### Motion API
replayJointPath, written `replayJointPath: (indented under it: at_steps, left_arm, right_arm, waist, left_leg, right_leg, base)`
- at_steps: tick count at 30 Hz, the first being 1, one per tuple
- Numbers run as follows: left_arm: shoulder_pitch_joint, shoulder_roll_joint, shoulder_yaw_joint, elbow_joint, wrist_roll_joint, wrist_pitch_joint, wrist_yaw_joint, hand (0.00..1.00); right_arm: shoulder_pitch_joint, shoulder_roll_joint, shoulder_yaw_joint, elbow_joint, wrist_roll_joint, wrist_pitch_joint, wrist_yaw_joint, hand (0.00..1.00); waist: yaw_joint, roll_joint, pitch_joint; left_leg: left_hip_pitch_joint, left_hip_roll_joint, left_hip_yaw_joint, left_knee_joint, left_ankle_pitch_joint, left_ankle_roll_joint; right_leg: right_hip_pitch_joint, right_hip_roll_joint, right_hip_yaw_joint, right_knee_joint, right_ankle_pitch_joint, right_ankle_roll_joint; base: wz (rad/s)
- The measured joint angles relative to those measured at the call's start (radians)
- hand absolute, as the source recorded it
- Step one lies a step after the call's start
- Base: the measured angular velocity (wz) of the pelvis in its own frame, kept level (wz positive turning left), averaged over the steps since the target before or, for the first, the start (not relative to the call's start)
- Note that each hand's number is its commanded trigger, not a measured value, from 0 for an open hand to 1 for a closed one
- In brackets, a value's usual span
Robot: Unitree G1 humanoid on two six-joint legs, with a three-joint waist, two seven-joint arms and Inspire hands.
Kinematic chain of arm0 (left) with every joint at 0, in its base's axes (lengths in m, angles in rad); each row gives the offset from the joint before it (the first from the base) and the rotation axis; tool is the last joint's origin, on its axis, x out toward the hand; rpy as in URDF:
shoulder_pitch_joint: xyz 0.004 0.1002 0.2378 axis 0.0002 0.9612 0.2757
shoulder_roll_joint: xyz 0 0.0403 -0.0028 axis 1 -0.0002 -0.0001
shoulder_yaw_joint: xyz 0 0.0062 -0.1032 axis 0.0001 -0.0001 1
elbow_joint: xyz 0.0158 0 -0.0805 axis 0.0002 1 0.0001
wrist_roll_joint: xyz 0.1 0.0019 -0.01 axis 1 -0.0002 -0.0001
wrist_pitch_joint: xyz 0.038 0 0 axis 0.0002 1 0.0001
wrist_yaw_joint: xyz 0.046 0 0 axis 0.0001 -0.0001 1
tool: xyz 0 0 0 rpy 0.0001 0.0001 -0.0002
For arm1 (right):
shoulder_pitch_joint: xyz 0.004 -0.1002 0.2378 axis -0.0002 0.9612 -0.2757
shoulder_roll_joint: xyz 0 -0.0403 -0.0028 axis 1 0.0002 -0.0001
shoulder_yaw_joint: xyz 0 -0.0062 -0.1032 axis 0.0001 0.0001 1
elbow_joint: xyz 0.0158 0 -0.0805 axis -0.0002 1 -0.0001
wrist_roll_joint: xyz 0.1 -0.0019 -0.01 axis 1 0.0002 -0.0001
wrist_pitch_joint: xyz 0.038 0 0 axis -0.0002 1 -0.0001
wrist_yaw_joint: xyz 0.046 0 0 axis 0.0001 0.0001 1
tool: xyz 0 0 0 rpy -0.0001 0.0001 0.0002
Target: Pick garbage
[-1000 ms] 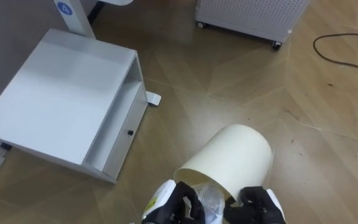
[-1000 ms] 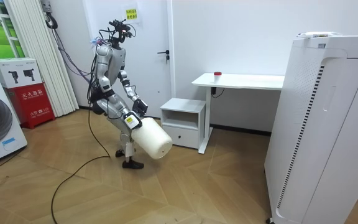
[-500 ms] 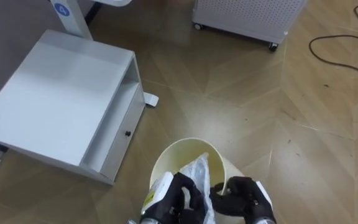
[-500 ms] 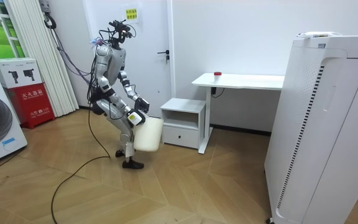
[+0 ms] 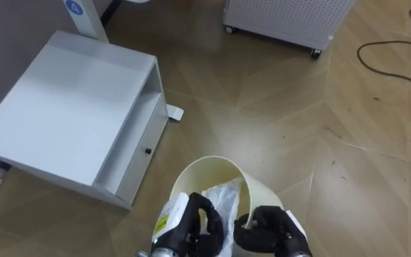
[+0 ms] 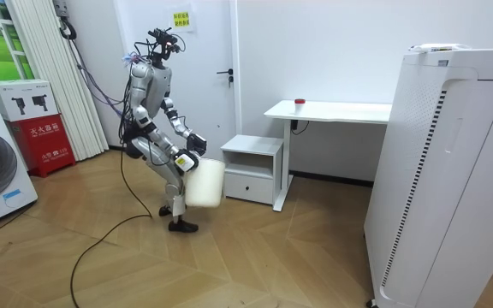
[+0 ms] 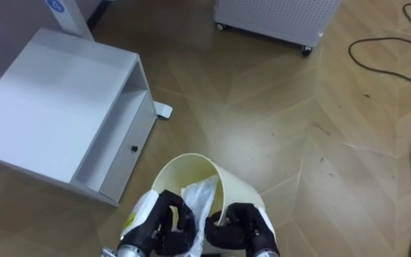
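I hold a cream waste bin [image 5: 209, 171] upright in front of me, its mouth facing up toward me. A crumpled clear plastic bag [image 5: 221, 196] is in my left hand at its mouth. My left hand [image 5: 193, 225] is closed on the bag and my right hand [image 5: 266, 227] is curled over the near right rim. In the room view I stand bent forward with the bin [image 6: 202, 184] at knee height, just left of a low white cabinet [image 6: 251, 168].
The white cabinet [image 5: 70, 114] with an open shelf and a drawer stands to my left. A white desk leg [image 5: 84, 18] rises behind it. A white perforated unit on casters [image 5: 284, 18] stands ahead. Wooden floor lies open to the right.
The bin has swung from lying on its side, bottom pointing away, to upright with its mouth toward me. My right hand kept hold of the rim and my left hand of the plastic bag.
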Motion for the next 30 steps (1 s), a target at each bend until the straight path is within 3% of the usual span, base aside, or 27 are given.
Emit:
replayJointPath:
  at_steps: [14,20,30]
  left_arm:
    - [-0.015,0.003,0.010,0.000,0.000,-0.008,0.084,0.00]
    - [-0.014,0.020,0.013,0.001,0.000,-0.030,0.110,0.00]
    - [-0.013,0.042,0.007,0.001,-0.002,-0.031,0.136,0.00]
  right_arm:
    - [0.007,-0.005,0.025,-0.009,-0.004,0.000,0.046,1.00]
    - [0.012,-0.004,0.025,-0.011,-0.008,0.000,0.053,1.00]
    - [0.023,-0.008,0.025,-0.012,-0.004,0.000,0.052,1.00]
  waist:
    - [0.002,0.009,0.0058]
    - [0.001,0.009,0.0058]
    - [-0.005,0.010,0.0054]
  left_leg:
    - [0.000,0.014,0.001,-0.001,0.000,-0.013]
    - [0.002,0.013,0.003,-0.005,0.001,-0.017]
    - [0.006,0.019,0.003,-0.005,0.000,-0.021]
  right_leg:
    - [-0.001,0.016,0.002,-0.006,0.000,-0.011]
    - [-0.001,0.018,0.002,-0.006,-0.003,-0.014]
    - [0.004,0.021,-0.001,-0.008,-0.005,-0.017]
  base:
    - [-0.02]
    - [0.00]
    - [0.00]
